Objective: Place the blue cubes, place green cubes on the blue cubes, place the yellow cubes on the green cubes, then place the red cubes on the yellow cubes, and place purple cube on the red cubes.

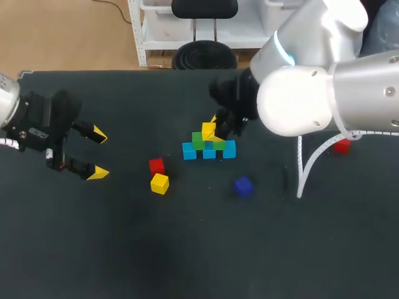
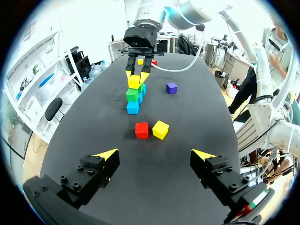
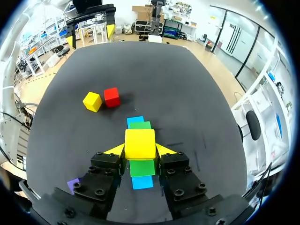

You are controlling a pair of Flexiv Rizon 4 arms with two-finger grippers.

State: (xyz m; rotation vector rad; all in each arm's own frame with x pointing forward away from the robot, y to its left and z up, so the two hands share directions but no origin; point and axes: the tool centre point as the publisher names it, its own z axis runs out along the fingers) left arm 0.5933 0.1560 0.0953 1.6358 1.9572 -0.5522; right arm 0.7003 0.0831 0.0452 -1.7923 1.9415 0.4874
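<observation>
Three blue cubes (image 1: 209, 152) stand in a row mid-table, with two green cubes (image 1: 198, 141) on top of them. My right gripper (image 1: 214, 129) is shut on a yellow cube (image 3: 139, 143), holding it right over the green cubes (image 3: 142, 167); whether it rests on them I cannot tell. A loose red cube (image 1: 156, 166) and a second yellow cube (image 1: 159, 184) lie side by side left of the stack. The purple cube (image 1: 243, 186) lies to the front right. My left gripper (image 1: 96, 152) hovers open and empty at the far left, with the loose red cube (image 2: 141, 130) ahead of it.
Another red cube (image 1: 341, 147) lies at the right, partly hidden behind my right arm. A white cable (image 1: 305, 165) hangs from that arm over the table.
</observation>
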